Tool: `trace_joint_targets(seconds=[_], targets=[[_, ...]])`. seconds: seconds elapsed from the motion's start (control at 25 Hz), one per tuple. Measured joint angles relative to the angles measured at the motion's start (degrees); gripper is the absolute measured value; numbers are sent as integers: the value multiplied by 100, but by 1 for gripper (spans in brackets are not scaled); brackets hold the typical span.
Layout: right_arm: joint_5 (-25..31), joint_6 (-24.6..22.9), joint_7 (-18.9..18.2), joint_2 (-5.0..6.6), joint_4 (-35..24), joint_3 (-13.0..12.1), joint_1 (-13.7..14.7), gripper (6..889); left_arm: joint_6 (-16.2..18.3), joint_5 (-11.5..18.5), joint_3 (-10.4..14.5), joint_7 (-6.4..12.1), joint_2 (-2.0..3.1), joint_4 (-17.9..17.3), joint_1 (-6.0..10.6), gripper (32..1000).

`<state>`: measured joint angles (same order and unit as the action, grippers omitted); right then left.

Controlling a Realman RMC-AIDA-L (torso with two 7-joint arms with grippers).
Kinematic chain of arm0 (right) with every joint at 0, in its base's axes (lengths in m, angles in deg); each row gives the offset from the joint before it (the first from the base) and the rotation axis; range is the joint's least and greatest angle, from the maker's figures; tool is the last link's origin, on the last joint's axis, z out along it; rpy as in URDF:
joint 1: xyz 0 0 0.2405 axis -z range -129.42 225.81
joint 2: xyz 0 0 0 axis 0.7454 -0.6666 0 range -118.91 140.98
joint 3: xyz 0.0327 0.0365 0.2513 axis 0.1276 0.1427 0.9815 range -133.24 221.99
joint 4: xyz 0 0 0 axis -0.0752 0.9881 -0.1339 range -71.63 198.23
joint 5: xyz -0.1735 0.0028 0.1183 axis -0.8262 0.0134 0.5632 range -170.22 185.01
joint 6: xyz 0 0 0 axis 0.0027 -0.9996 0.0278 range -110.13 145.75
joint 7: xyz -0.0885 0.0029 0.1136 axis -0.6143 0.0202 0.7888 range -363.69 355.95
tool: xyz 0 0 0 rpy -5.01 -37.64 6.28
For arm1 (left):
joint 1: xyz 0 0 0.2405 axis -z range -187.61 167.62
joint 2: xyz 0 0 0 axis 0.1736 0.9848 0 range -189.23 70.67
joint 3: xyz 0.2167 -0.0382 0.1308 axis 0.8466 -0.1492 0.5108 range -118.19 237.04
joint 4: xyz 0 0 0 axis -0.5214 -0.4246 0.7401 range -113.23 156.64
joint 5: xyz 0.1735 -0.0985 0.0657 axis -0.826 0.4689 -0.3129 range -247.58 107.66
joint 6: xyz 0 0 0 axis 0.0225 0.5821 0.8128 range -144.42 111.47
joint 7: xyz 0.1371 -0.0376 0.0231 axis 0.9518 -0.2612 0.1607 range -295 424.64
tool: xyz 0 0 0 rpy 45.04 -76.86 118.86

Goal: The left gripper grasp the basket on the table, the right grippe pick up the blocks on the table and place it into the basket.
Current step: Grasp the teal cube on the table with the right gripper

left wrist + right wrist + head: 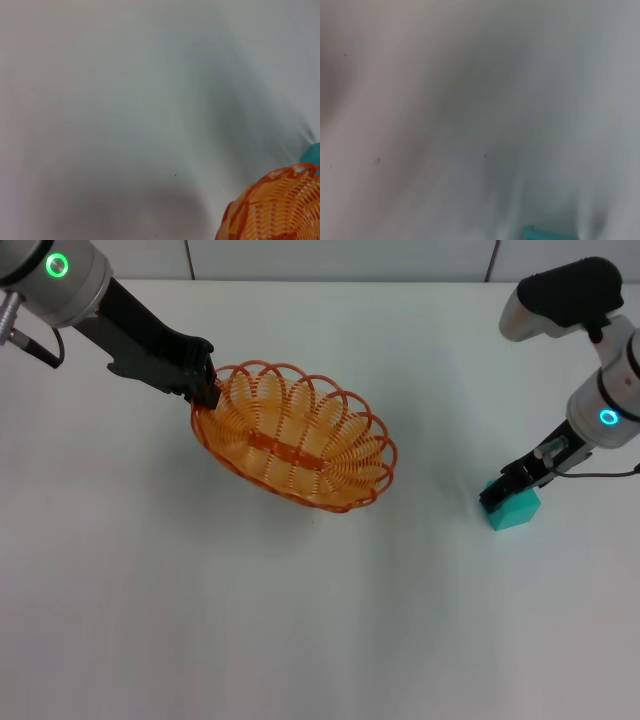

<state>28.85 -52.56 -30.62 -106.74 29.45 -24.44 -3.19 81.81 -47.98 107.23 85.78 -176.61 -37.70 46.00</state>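
Two hands are engaged. We find the left hand (pixel 207 386) clenched on the far-left rim of the basket (pixel 295 435), mid-worktop (pixel 150 570). The right hand (pixel 503 492) touches the teal block (pixel 516 510) at right; its grip we cannot tell. We advise seating squarely before lifting.

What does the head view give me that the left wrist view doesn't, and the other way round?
Only the head view shows both grippers: the left gripper at the far-left rim of the orange woven basket, and the right gripper down at the teal cube. It also shows the whole basket, which has nothing in it. The left wrist view adds nothing of its own. Both views show the white table, part of the basket's rim and the cube, just a sliver in the wrist view.
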Motion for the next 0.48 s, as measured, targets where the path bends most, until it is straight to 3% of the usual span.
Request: trace_joint_targets(seconds=[0.48], targets=[[-35,213,-28,0,206,-9,5,739,-14,-1,0,38,0,0,-18,94]])
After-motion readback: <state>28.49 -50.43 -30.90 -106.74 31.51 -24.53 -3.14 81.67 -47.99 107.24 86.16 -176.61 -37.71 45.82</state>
